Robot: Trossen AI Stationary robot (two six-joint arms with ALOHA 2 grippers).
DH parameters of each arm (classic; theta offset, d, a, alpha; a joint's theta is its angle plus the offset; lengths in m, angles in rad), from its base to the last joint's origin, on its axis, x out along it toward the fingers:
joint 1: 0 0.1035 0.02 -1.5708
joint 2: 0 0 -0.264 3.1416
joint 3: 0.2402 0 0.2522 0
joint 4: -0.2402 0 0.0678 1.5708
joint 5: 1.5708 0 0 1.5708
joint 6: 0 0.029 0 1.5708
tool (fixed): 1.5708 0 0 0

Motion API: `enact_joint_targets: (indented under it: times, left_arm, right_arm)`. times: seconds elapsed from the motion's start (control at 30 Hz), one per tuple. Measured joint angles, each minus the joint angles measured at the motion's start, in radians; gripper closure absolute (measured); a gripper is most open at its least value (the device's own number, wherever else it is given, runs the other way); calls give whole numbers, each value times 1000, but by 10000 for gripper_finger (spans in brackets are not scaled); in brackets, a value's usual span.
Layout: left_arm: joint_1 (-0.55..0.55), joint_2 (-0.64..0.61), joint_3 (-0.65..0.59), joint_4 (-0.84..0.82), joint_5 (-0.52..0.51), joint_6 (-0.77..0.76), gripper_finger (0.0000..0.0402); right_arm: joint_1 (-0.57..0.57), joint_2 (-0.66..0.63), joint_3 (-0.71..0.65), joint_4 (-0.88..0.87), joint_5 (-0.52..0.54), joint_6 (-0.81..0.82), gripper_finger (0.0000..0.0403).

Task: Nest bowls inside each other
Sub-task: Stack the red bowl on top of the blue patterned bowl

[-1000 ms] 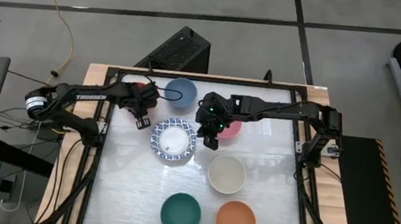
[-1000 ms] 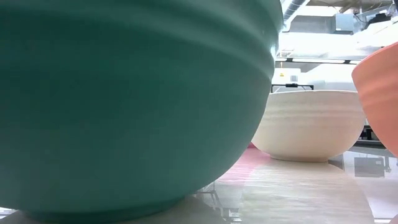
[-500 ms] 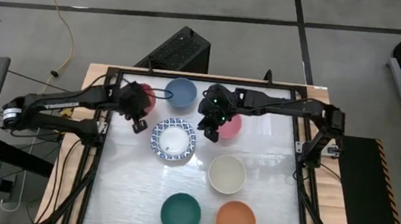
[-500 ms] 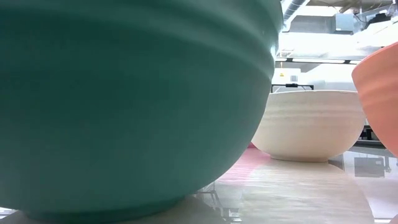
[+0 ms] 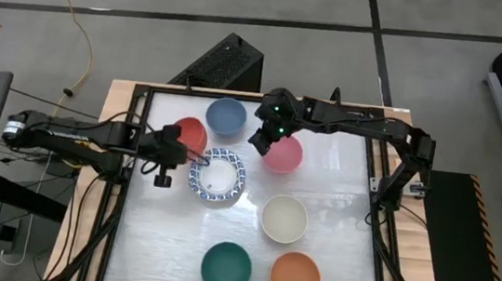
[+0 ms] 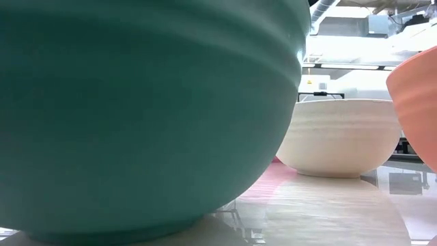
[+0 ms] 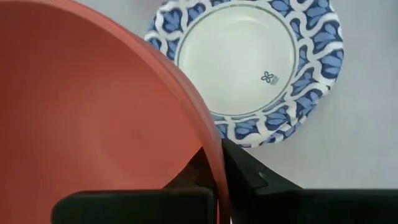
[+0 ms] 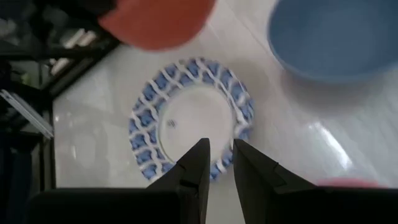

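My left gripper (image 5: pixel 172 153) is shut on the red bowl (image 5: pixel 189 134), just left of the white bowl with a blue-patterned rim (image 5: pixel 217 176), which rests on its base on the table. My right gripper (image 5: pixel 262 144) hovers between the blue bowl (image 5: pixel 226 114) and the pink bowl (image 5: pixel 284 154). Its fingers (image 8: pixel 221 152) stand a little apart with nothing between them. The cream bowl (image 5: pixel 283 217), green bowl (image 5: pixel 225 267) and orange bowl (image 5: pixel 295 278) sit nearer the front edge. My left gripper pinches the red bowl's rim (image 7: pixel 213 163) between its two fingers, one finger inside the bowl and one outside. The fingers come slanting down from the table's left side. The bowl is tilted and overlaps the patterned bowl's edge (image 7: pixel 249 134) in the left wrist view, seemingly lifted.
In the low view the green bowl (image 6: pixel 136 116) fills the left, with the cream bowl (image 6: pixel 339 140) behind and the orange bowl (image 6: pixel 416 102) at the right edge. A black frame (image 5: pixel 138 101) borders the table. Bare table shows at the near left and far right.
My left gripper has swung from the far left corner toward the near edge and risen, carrying the red bowl out beside the patterned bowl. My right gripper has drawn back toward the far edge and rolled, uncovering the pink bowl.
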Motion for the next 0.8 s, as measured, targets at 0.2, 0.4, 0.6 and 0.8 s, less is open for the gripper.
enact_joint_targets:
  times: [0.2,0.4,0.6,0.8]
  left_arm:
    - [-77,52,112,-3,-107,187,401]
    - [-90,152,266,-77,-111,329,401]
    - [-108,277,404,-211,-97,468,401]
    - [-150,384,492,-312,-99,603,401]
  right_arm:
    - [15,0,24,77,-10,-168,311]
    - [7,0,111,-26,-11,-282,311]
    - [-15,-10,194,-174,-5,-347,311]
    - [-29,-52,232,-209,-34,-345,311]
